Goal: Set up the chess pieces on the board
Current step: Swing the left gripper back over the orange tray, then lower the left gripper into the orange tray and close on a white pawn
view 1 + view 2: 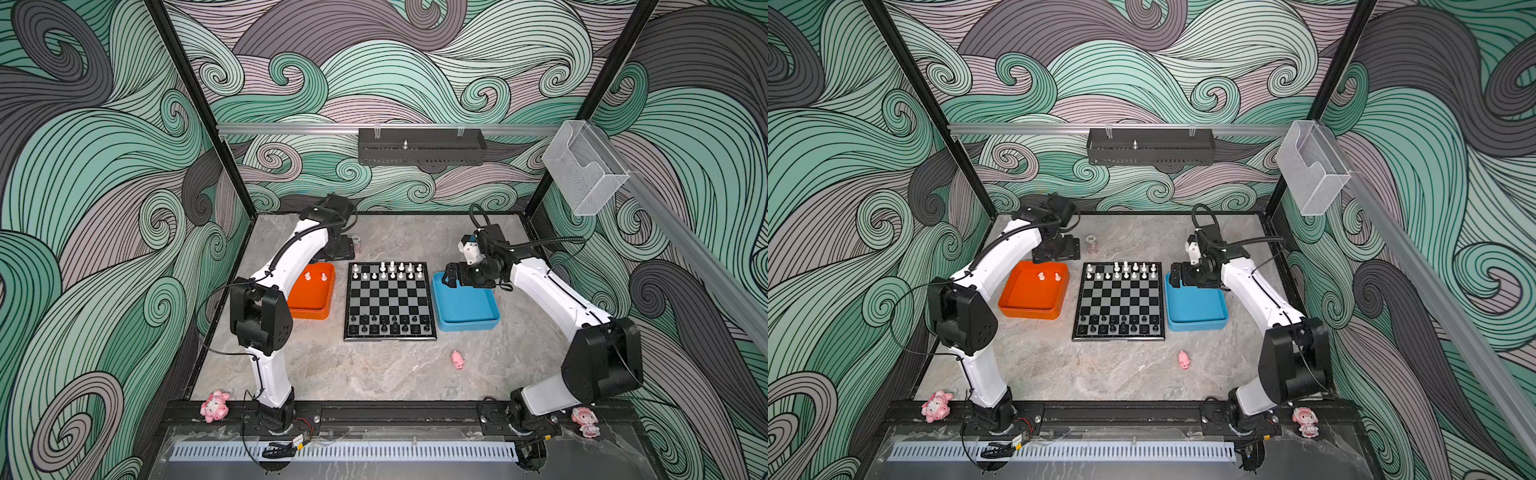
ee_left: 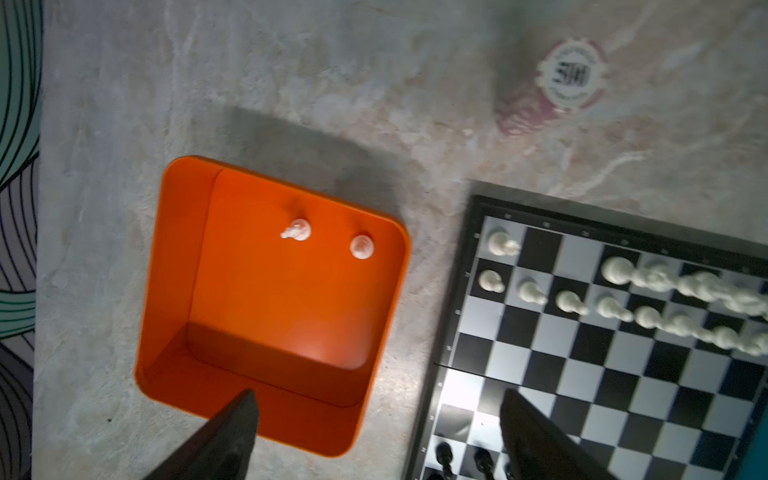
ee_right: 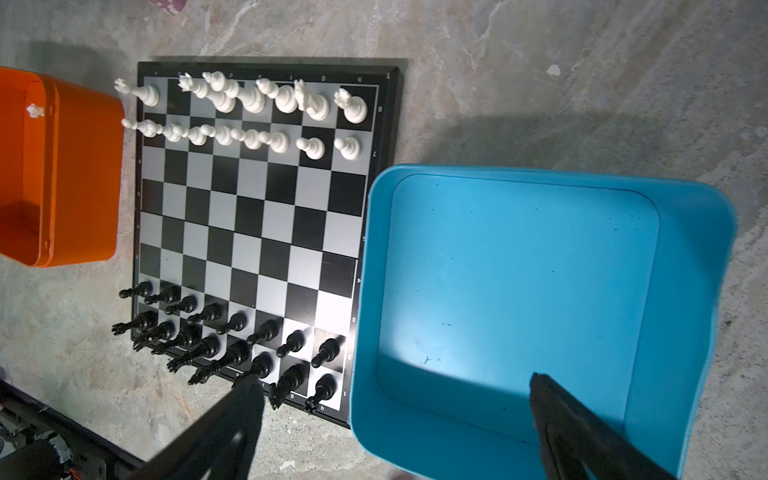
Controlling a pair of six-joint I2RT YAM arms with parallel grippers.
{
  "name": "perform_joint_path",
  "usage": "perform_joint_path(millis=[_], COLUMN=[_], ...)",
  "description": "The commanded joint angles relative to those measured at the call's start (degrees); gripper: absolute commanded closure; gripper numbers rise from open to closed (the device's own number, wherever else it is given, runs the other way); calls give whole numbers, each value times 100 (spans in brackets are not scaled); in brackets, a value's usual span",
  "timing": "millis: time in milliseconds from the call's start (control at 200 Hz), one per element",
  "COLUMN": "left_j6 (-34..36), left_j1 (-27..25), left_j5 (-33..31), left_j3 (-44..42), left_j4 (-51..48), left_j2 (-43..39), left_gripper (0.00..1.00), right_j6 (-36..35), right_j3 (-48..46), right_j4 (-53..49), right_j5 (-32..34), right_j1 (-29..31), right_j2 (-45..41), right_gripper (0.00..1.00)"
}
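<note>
The board [image 1: 388, 299] [image 1: 1120, 300] lies mid-table. White chess pieces [image 1: 390, 272] [image 3: 249, 99] fill its two far rows, apart from two bare squares beside one corner rook [image 2: 503, 243]. Black pieces [image 1: 388, 324] [image 3: 232, 332] fill the two near rows. Two more white pieces [image 2: 297, 230] [image 2: 362, 246] stand in the orange tray [image 1: 313, 309] [image 2: 178, 270]. My left gripper [image 2: 379, 399] hangs open and empty above the gap between that tray and the board. My right gripper [image 3: 395, 382] [image 1: 451, 276] is open and empty over the blue tray's [image 3: 519, 270] board-side wall.
A small jar topped with a poker chip [image 1: 1092, 245] [image 2: 571, 75] stands behind the board. A pink pig [image 1: 457, 359] lies on the table in front of the blue tray [image 1: 465, 322]. Pink dolls [image 1: 215, 406] [image 1: 585, 422] sit at the front rail.
</note>
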Motion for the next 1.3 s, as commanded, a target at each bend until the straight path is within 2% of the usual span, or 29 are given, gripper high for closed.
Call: perform_joint_path(millis=[0,130,305,605,816,986,1296], left_j6=[71,30,-30,7,891,1700,2642], left_j1=[481,838,894,1007,1172,1324,1387], left_j5=[269,467,710,522,402,697,862], left_j3=[-33,43,127,490,763,638,143], left_j4=[-94,-152,-52,-11,131,390,846], left_j2=[11,355,848,1461,1741,1769,1560], left_gripper=[6,9,17,25,35,37,40], right_j6=[50,51,-5,-134,-214,-261,-297], right_j3=[192,238,283,406,477,495,513], right_j4=[-88,-89,-83,-82,-85,-83,-87], right_j5=[96,105,142,133,132,124,98], right_j1=[115,172,174,182,171,144,95], right_j2=[50,132,253,525,679,743,820], right_gripper=[1,1,1,1,1,1,1])
